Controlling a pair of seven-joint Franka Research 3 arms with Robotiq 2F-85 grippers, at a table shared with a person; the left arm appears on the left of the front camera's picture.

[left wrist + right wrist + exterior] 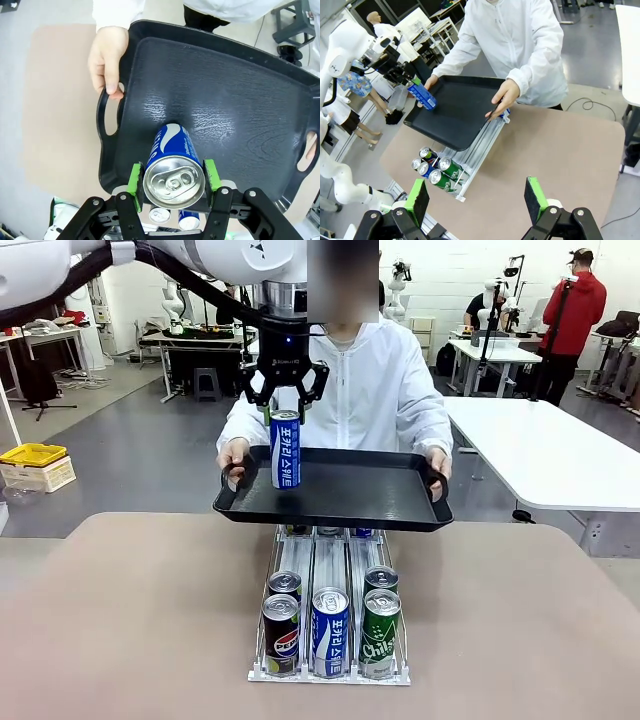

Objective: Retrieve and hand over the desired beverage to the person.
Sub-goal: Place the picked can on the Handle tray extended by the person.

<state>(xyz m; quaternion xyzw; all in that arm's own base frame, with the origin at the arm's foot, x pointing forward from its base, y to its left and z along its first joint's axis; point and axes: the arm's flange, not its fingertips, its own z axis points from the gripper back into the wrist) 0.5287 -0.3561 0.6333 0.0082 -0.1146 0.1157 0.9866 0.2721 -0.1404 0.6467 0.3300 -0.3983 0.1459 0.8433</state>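
A blue and white can (285, 450) stands upright at the left end of a black tray (380, 502), and my left gripper (285, 405) is shut on its top from above. I cannot tell whether the can's base touches the tray floor. In the left wrist view the green pads (135, 177) clamp the can (172, 145) on both sides. The person (375, 380) in a white jacket holds the tray by both handles over the table's far edge. My right gripper (477, 200) hangs open above the table, holding nothing.
A white rail rack (330, 675) stands mid-table below the tray, with a Pepsi can (281, 634), a blue can (330, 630) and a green can (379, 632) at its front and more behind. The person's hand (107, 57) grips the tray handle.
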